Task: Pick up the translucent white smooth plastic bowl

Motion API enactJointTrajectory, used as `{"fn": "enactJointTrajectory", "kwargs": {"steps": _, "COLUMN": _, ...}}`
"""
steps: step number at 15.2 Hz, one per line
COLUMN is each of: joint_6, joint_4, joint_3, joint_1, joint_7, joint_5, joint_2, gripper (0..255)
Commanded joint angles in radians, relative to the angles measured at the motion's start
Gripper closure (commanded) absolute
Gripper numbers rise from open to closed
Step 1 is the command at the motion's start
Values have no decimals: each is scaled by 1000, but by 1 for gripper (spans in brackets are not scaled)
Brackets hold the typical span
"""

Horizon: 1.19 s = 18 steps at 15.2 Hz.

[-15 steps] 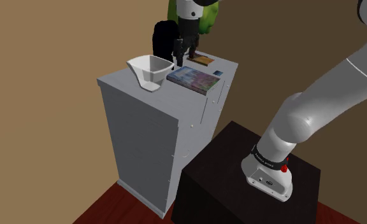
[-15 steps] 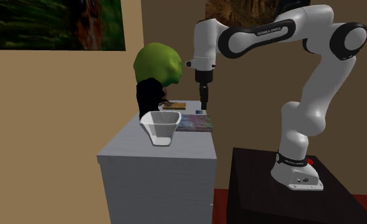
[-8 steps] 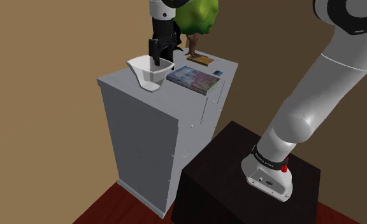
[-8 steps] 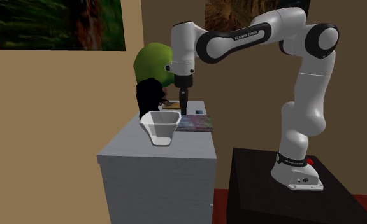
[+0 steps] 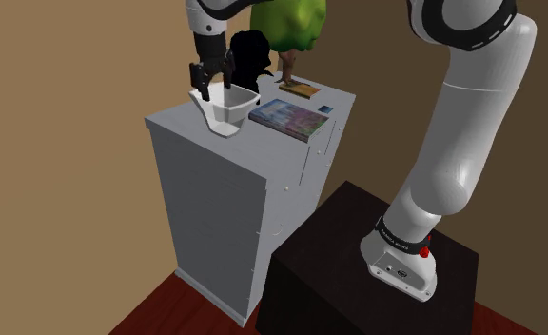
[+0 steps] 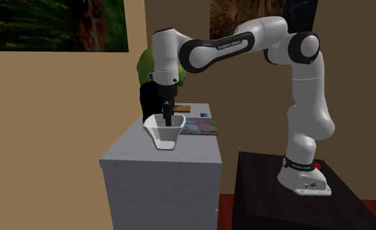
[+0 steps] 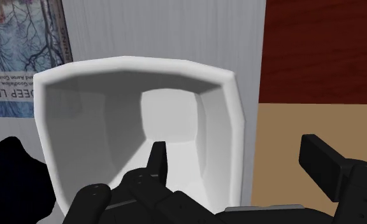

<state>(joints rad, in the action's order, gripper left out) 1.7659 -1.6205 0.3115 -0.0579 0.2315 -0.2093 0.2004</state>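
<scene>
The white bowl [image 5: 226, 112] [image 6: 166, 134] stands upright near the corner of a pale grey cabinet [image 5: 215, 190], close to the wall. My black gripper [image 5: 209, 86] [image 6: 168, 119] points straight down at the bowl's far rim. In the wrist view the gripper [image 7: 234, 147] is open and straddles one side wall of the bowl [image 7: 144, 127]. One finger [image 7: 157, 162] is over the bowl's inside, and the other finger [image 7: 325, 165] is outside it. Neither visibly touches the wall.
A colourful book [image 5: 287, 118] [image 6: 200, 125] lies flat beside the bowl. Behind it are a black shape [image 5: 248, 57], a green-crowned plant [image 5: 286, 24] on a wooden base [image 5: 301, 90] and a small blue object [image 5: 325, 109]. The dark stand [image 5: 358, 276] sits lower, beside the cabinet.
The gripper has swung from above the book, toward the shoulder view's left, and come down to the bowl's rim. The bowl and book have not moved.
</scene>
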Motion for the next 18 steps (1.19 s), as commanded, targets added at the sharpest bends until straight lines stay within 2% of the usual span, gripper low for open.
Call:
{"fn": "enactJointTrajectory", "kwargs": {"steps": 1, "joint_6": 21, "joint_4": -13, "joint_3": -1, "joint_1": -1, "joint_7": 5, "joint_5": -4, "joint_2": 8, "gripper": 0}}
{"fn": "enactJointTrajectory", "kwargs": {"steps": 5, "joint_6": 79, "joint_4": -65, "joint_3": -2, "joint_1": 1, "joint_7": 15, "joint_5": -9, "joint_2": 15, "gripper": 0}}
{"fn": "enactJointTrajectory", "kwargs": {"steps": 7, "joint_6": 79, "joint_4": -65, "joint_3": -2, "joint_1": 1, "joint_7": 15, "joint_5": -9, "joint_2": 15, "gripper": 0}}
{"fn": "enactJointTrajectory", "kwargs": {"steps": 8, "joint_6": 78, "joint_4": -63, "joint_3": -2, "joint_1": 0, "joint_7": 16, "joint_5": -9, "joint_2": 16, "gripper": 255}}
{"fn": "enactJointTrajectory", "kwargs": {"steps": 18, "joint_6": 66, "joint_4": -54, "joint_3": -2, "joint_1": 1, "joint_7": 13, "joint_5": -8, "joint_2": 13, "gripper": 255}}
